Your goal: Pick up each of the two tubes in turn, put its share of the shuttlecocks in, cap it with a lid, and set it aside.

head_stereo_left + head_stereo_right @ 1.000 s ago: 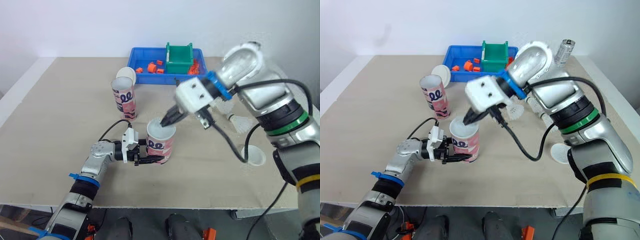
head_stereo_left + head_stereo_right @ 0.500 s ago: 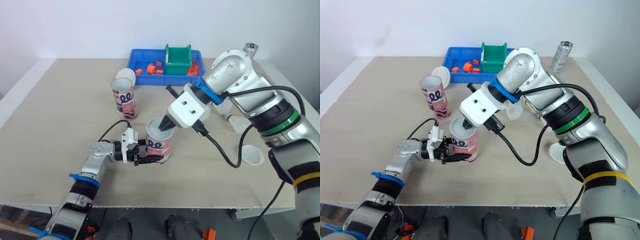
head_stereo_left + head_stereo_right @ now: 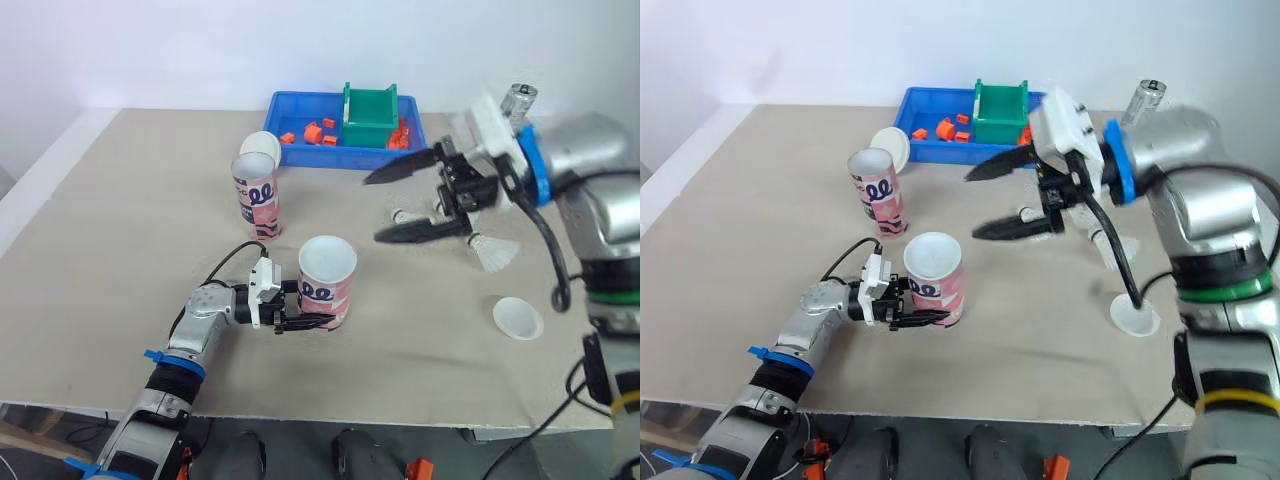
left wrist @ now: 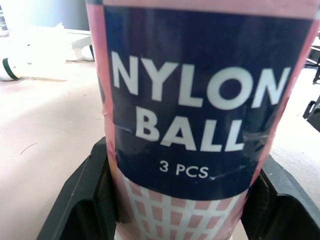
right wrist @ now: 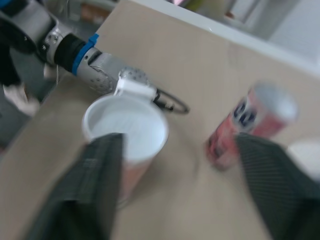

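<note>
Left claw [image 3: 318,318] grips tube [image 3: 329,272], contents unclear

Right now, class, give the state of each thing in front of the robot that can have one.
Near tube: upright, uncapped, held.
Left hand: shut round that tube.
Right hand: open, empty, raised.
Far tube: upright, uncapped, free.
Right lid: lying flat, on no tube.
Far lid: behind the far tube, on no tube.
Shuttlecock: lying on its side.

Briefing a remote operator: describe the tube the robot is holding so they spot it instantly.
On the beige table, nearer the front edge than the blue bin, stands a pink tube. Unlike the other tube near the bin, the left end effector grips it.
</note>
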`<state>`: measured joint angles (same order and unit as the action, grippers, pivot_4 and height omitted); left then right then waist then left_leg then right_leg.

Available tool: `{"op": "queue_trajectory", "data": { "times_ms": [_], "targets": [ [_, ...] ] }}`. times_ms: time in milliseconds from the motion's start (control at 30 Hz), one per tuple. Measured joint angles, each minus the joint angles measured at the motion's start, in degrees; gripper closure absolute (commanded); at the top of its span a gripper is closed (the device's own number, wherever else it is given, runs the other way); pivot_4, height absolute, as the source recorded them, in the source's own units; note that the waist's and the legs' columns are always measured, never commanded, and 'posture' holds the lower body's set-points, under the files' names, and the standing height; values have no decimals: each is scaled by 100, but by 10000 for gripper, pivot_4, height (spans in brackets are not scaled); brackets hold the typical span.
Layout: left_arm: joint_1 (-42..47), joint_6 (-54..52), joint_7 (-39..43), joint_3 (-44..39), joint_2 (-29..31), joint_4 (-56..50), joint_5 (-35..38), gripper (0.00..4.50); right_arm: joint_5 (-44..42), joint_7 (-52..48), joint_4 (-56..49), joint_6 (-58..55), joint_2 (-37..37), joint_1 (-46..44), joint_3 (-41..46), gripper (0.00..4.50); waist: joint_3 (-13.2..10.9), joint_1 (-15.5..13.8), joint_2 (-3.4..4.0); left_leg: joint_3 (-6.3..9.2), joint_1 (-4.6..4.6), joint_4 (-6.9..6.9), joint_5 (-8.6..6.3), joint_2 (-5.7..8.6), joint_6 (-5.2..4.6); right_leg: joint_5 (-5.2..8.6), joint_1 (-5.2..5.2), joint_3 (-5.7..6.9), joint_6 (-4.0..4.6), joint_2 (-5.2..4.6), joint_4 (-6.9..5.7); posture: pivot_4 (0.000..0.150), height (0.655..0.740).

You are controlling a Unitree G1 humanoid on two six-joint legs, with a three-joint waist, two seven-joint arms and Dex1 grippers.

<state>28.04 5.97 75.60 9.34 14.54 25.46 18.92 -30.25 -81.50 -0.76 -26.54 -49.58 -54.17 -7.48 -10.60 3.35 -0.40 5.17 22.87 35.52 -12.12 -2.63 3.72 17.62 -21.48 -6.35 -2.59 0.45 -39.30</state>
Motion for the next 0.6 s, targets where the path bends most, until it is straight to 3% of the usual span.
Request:
{"op": "queue_trajectory", "data": {
  "times_ms": [33, 300, 600],
  "targets": [
    [-5, -5, 10, 8, -6, -1, 5, 587, -89, 196, -186, -182, -20, 262, 210, 0, -1, -5, 2, 0, 5, -2, 0, 0, 0, 0, -4, 0, -1, 1, 0, 1500, 7384],
    [14, 254, 244, 56, 2, 46, -5, 587, -543, 969, -1320, -1043, -91, 1959, 827, 0, -1, -19, 3, -1, 16, -2, -2, 0, -4, 2, -7, 1, -4, 0, 16, 1500, 7384],
    [-113, 354, 273, -133, 323, -36, 36, 587, -533, 1157, -1736, -1175, -289, 2774, 840, 0, -5, -22, -1, 0, 23, -1, -2, -1, -4, 16, -14, 2, -33, 1, 16, 1500, 7384]
  ]
}}
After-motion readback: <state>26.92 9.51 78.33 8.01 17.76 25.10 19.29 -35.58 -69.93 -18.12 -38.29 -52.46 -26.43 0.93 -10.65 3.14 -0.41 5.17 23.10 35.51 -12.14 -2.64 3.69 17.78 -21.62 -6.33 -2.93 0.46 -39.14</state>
